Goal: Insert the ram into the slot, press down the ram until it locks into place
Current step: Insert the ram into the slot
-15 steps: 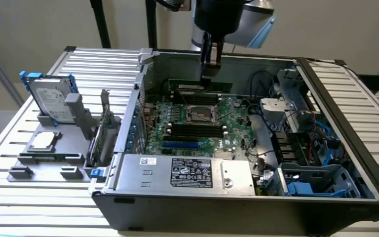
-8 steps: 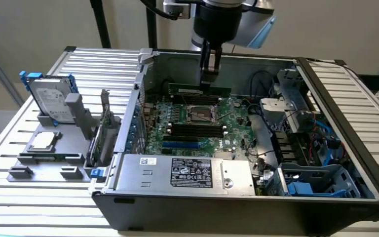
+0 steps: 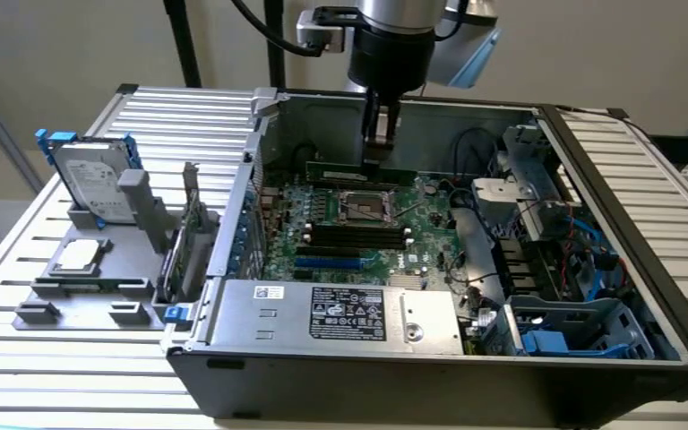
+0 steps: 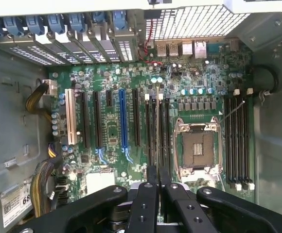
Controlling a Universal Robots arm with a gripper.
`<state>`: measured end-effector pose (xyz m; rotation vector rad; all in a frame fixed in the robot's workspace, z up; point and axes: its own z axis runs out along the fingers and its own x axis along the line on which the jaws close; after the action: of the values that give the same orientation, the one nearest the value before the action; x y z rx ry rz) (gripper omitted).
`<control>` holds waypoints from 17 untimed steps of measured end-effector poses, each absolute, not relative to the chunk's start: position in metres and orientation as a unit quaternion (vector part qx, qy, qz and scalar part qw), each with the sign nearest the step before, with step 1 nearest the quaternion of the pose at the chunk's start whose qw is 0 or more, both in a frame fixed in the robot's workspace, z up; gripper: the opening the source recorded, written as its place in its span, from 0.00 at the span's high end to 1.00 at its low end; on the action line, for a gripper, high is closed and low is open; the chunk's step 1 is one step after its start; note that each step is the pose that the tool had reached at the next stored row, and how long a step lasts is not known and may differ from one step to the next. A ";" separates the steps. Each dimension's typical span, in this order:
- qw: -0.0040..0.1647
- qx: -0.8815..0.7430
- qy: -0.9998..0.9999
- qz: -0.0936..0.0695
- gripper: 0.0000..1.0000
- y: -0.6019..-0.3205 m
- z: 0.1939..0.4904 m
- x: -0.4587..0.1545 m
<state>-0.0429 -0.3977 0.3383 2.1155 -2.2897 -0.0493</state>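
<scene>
Jaws pinch narrowly on the ram, a thin green stick held on edge above long black sockets beside the square metal CPU socket. A white label on the grey case wall reads "68".

Open case lies flat on the slatted table, with the motherboard facing up. The arm hangs over the far side of the case with the gripper pointing straight down, fingers pinched on the top edge of the ram near its middle. The ram is level, on edge, just beyond the socket; seating not discernible. The power supply sits along the near edge, and a hard drive stands upright outside the case at the exterior view's left.
</scene>
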 end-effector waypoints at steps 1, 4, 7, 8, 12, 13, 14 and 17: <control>0.012 0.678 -0.735 -0.016 0.88 -0.398 0.336 -0.043; 0.012 0.677 -0.736 -0.016 0.88 -0.398 0.331 -0.043; 0.012 0.676 -0.737 -0.016 0.88 -0.398 0.326 -0.043; 0.012 0.675 -0.737 -0.016 0.88 -0.397 0.324 -0.043; 0.012 0.674 -0.738 -0.016 0.88 -0.397 0.316 -0.043; 0.012 0.674 -0.739 -0.016 0.88 -0.397 0.315 -0.043; 0.013 0.674 -0.739 -0.015 0.88 -0.397 0.313 -0.043; 0.013 0.674 -0.739 -0.015 0.88 -0.397 0.308 -0.043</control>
<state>-0.0428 -0.3974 0.3078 2.0991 -2.3013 -0.0464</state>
